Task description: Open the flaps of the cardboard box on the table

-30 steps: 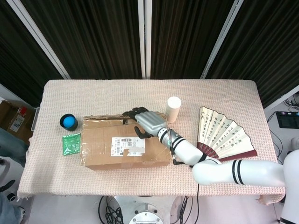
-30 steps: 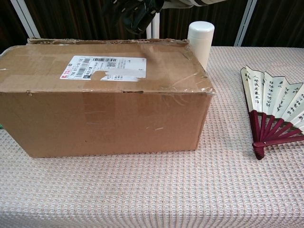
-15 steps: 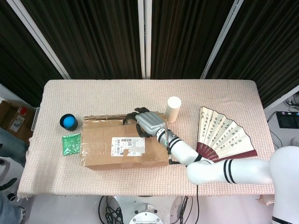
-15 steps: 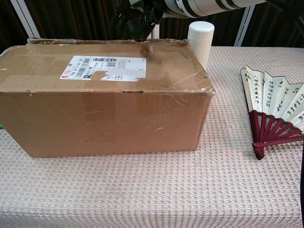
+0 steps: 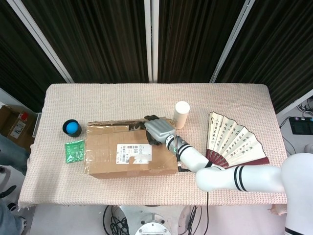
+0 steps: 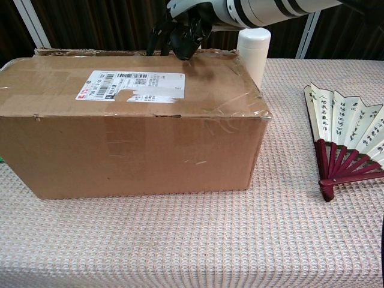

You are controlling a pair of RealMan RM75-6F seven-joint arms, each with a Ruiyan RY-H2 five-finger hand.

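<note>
The brown cardboard box lies left of the table's middle, its taped top flaps flat and a white shipping label facing up. In the chest view the box fills the left half. My right hand is over the box's far right part, reaching in from the right. The chest view shows the right hand with its dark fingertips pointing down and touching the top by the far edge. Its fingers are closing on the box's far top edge. My left hand shows in neither view.
A white cylinder cup stands just right of the box's far corner, close to my right hand. An open paper fan lies further right. Left of the box sit a blue ball in a dark cup and a green packet.
My right hand has slid to the right along the box's far edge and come down, so its fingertips now touch the top. The box has not moved.
</note>
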